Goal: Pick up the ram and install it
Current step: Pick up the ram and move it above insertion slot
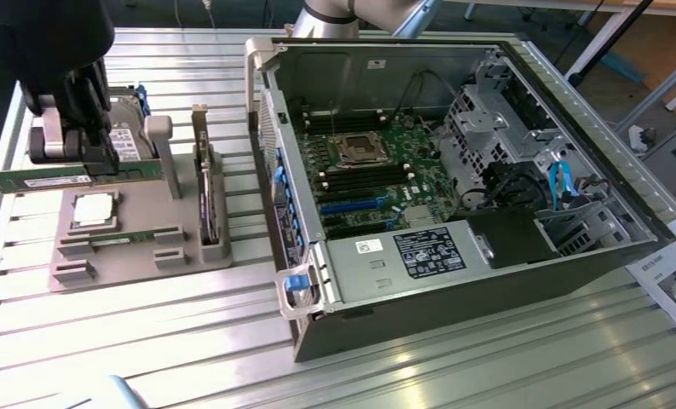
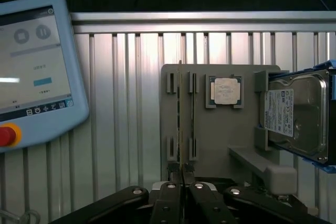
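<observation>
One narrow pinch is all you have: the gripper [image 1: 78,162] jaws are clenched on the ram [image 1: 25,181], which hangs level above the grey holder [image 1: 133,256], well apart from the open computer case [image 1: 429,281]. Jolt it and the stick may pivot, slip, or meet the memory slots [image 1: 366,177] askew and jam.

Count: 2x ram [image 1: 42,180], 1x processor chip [image 1: 95,210], 1x hard drive [image 2: 296,114], 1x expansion card [image 1: 207,204], 1x fixture [image 1: 144,211] 9 o'clock from 1x PC case [image 1: 486,298], 1x teach pendant [image 2: 31,61].
</observation>
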You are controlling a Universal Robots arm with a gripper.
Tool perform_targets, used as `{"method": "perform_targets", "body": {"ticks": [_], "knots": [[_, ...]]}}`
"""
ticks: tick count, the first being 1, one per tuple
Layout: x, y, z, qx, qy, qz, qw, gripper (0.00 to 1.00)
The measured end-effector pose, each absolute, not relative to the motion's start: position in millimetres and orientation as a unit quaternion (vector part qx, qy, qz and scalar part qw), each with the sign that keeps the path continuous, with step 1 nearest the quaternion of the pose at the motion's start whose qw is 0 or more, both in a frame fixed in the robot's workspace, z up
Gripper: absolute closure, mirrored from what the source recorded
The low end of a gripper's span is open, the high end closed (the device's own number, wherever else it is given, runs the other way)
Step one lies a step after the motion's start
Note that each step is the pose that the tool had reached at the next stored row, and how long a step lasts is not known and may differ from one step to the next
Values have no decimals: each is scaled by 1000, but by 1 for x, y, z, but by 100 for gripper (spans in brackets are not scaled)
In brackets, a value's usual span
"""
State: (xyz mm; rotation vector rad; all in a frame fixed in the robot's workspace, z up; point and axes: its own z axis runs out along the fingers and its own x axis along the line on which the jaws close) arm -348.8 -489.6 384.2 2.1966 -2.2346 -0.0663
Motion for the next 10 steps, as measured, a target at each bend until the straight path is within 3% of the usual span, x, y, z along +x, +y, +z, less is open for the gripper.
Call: {"method": "perform_targets", "body": {"ticks": [10], "knots": [[-336,-490,384,701,-713,-21,4,88]]}}
